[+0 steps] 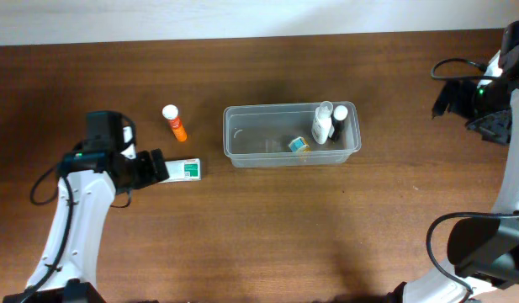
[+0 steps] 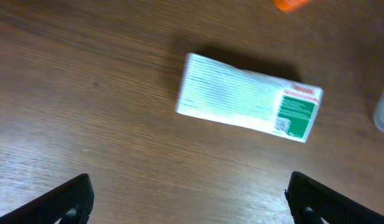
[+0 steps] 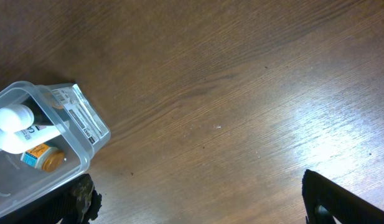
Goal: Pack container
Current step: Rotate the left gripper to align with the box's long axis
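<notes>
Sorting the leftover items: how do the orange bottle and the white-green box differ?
The orange bottle is a small white-capped cylinder; the white-green box is a flat, longer rectangle. The bottle lies angled, farther from the left gripper; the box lies right in front of it. Both lie on the table, left of the container, unpacked.

**How Many of Each Thing**

There is one clear plastic tub with rounded corners point(image 1: 251, 139). There are three small bottles. A white plastic bottle point(image 1: 322, 128) and a dark bottle with a white cap point(image 1: 340, 113) are in the tub. An orange bottle with a white cap point(image 1: 175, 123) lies at the tub's 9 o'clock. One tiny blue-and-yellow jar point(image 1: 299, 145) is in the tub. One flat white box with a green label point(image 1: 184, 170) lies at 8 o'clock.
</notes>
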